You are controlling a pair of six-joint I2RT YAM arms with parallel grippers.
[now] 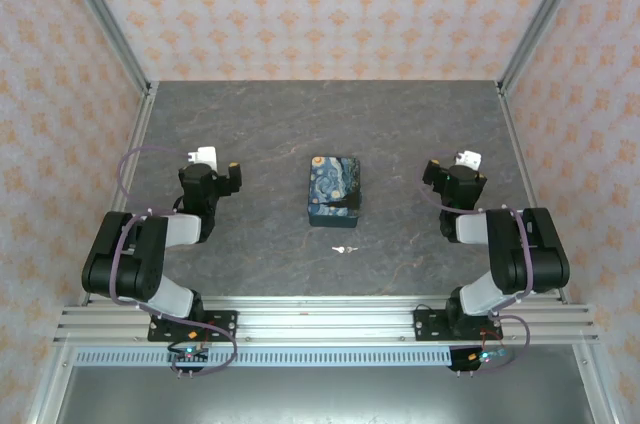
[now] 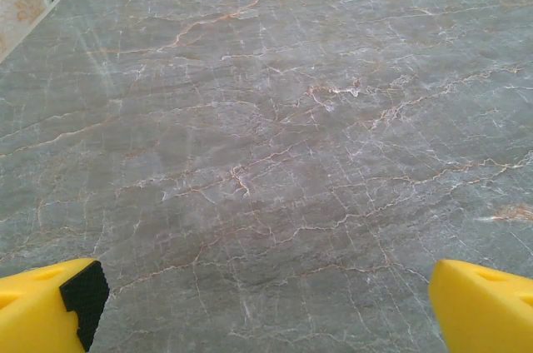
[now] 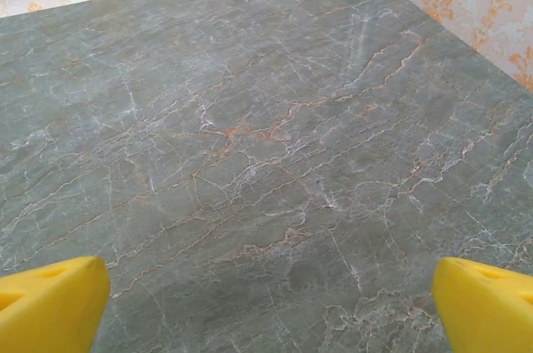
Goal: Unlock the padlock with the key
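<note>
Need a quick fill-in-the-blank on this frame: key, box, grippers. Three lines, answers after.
1. The key lies flat on the ___, just nearer the arm bases than the patterned box.
2. In the top view, the patterned box sits ___ the left gripper and the right gripper.
3. The jaws of both grippers stand ___, with nothing in them.

Missing words: table; between; open
</note>
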